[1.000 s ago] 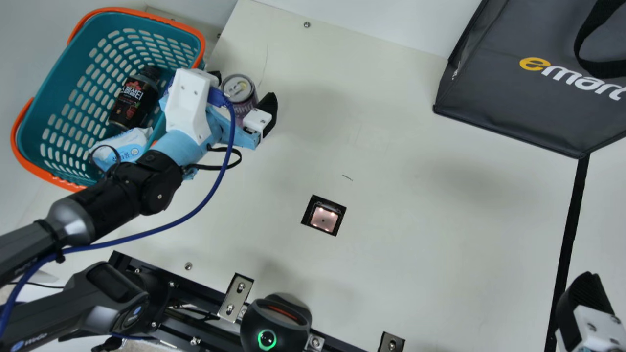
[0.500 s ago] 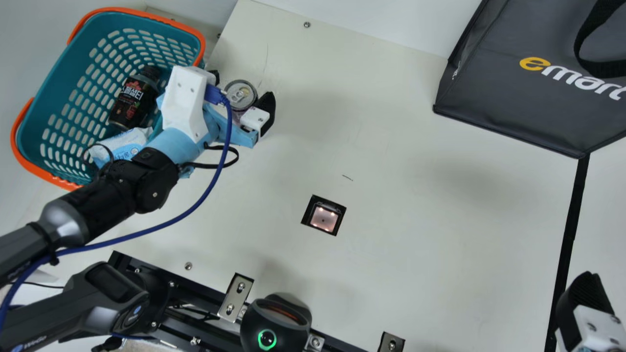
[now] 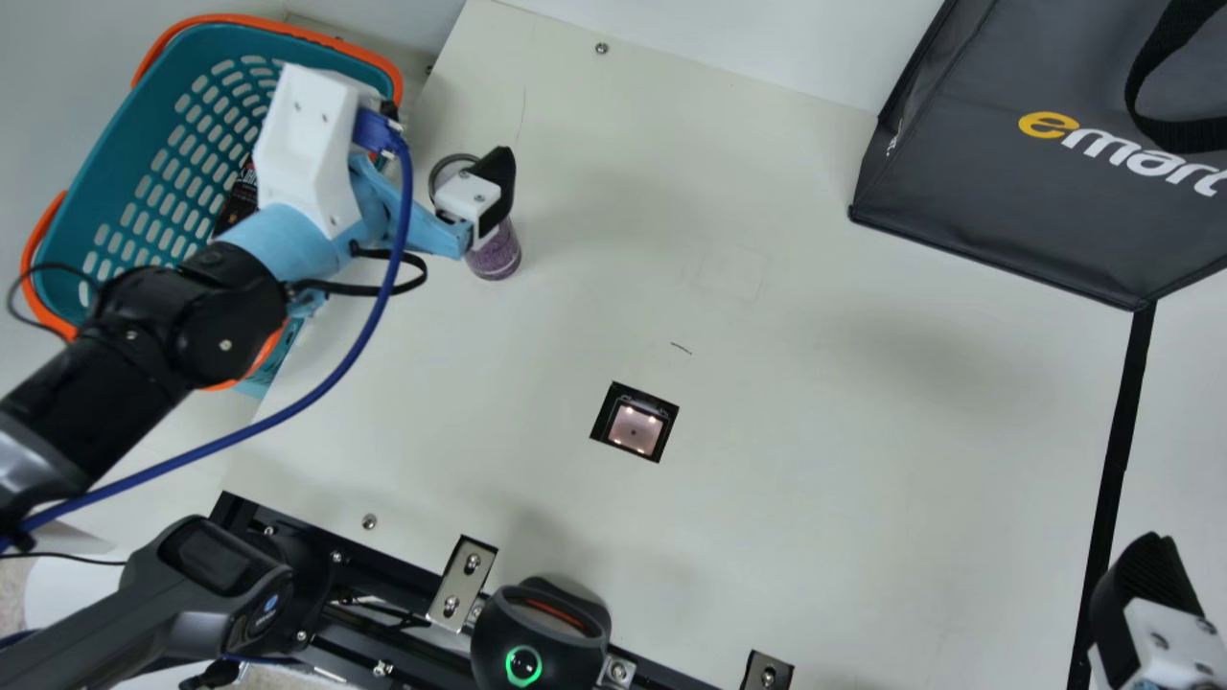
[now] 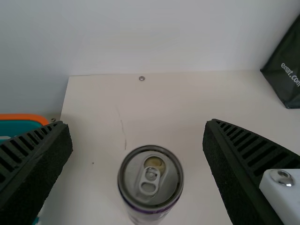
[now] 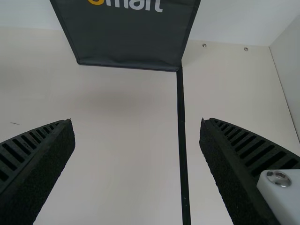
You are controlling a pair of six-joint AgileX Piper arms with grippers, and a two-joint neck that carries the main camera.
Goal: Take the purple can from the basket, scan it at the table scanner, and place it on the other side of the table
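Beside the teal basket (image 3: 115,144) with its orange rim, the purple can (image 3: 495,253) stands upright on the cream table (image 3: 815,460), part of it hidden in the main view by one side of the left gripper (image 3: 445,142). Seen from the left wrist, its round silver lid carries a ring-pull tab (image 4: 150,180) with a tan oval next to it, and a thin purple band runs just under the rim. Its lower side looks mottled purple. The left gripper's ribbed fingers are spread wide, with gaps between them and the lid.
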